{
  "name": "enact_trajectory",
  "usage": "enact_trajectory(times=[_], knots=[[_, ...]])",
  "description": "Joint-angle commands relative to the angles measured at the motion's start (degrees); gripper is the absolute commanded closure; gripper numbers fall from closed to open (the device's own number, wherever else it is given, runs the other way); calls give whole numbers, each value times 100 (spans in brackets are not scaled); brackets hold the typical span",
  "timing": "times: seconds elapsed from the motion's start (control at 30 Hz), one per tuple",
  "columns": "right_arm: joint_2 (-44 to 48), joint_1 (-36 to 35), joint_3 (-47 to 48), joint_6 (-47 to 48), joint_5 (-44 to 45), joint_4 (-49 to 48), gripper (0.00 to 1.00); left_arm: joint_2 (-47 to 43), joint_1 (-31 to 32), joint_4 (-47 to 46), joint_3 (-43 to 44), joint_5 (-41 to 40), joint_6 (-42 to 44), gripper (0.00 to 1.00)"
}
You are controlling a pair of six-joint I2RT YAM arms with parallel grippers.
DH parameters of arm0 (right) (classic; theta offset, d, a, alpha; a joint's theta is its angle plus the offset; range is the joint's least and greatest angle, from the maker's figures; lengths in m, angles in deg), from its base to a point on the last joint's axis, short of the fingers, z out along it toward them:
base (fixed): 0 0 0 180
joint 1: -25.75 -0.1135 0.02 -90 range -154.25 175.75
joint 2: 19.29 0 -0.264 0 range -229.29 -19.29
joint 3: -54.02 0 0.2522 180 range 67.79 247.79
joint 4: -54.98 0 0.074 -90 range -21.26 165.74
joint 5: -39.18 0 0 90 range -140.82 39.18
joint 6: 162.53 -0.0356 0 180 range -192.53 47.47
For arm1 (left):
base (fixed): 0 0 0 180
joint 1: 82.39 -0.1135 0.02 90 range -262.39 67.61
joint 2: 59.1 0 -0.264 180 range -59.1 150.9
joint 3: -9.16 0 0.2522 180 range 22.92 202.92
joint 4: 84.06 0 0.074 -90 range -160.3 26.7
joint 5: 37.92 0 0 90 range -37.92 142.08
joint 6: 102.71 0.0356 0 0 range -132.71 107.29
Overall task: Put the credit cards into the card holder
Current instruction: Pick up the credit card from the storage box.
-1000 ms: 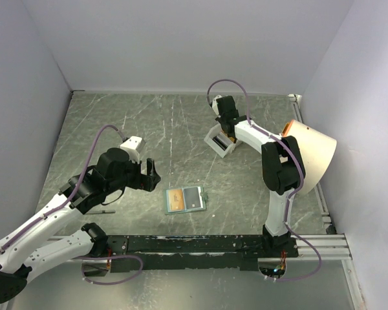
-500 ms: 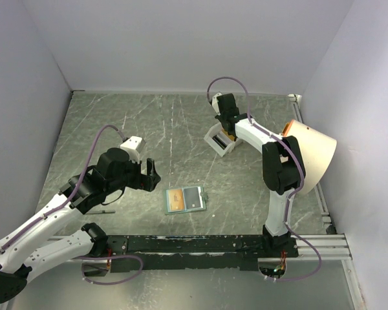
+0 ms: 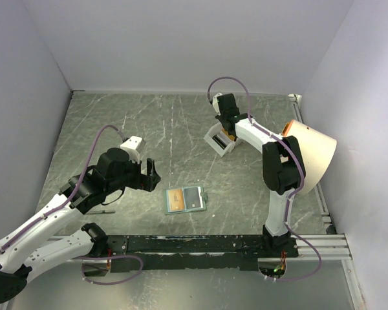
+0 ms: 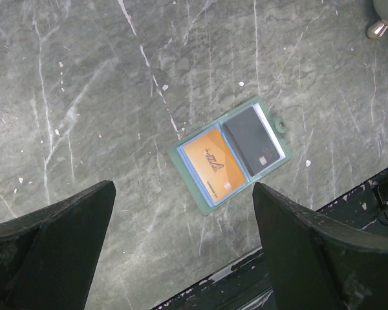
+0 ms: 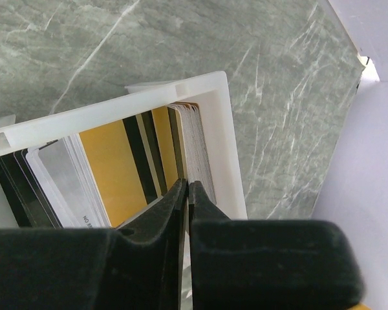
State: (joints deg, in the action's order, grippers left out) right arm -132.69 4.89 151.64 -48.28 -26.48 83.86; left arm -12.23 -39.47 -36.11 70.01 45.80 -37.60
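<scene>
While open, card holder [image 4: 278, 123] with cards [image 4: 213, 169]

Your L arm [image 3: 45, 223] and R arm [image 3: 275, 206] share one build: white tube links, chunky black joint housings, black bases [image 3: 94, 234] on a dark rail. A grey-purple cable [image 3: 94, 145] loops off each arm. The L wrist carries a small white cam block [image 3: 133, 142]. All finger surfaces are matte black. L fingers [image 4: 58, 239] are broad wedges w/ flat inner faces and slightly scuffed edges; R fingers [image 5: 149, 232] taper to thin tips.
</scene>
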Motion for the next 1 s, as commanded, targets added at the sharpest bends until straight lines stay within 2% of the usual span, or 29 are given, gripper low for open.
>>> enact_trajectory(times=[0.0,0.03,0.1,0.37,0.6,0.83,0.97], knots=[[85,94,84,-14,58,-13,94,4,16,-16,-17,-2,10,1],[81,99,78,11,28,-42,94,0,15,-18,-25,1,10,1],[27,131,133,12,-41,36,100,-3,23,-26,-30,4,10,1],[135,132,65,-46,-261,17,100,-33,17,-18,-42,-15,-25,1],[326,130,391,-322,-226,551,100,26,21,-36,-35,25,-17,1],[605,126,336,-562,-171,724,100,98,17,-52,-33,64,-19,2],[794,105,548,-1002,-391,1078,100,110,21,-87,-33,79,-115,3]])
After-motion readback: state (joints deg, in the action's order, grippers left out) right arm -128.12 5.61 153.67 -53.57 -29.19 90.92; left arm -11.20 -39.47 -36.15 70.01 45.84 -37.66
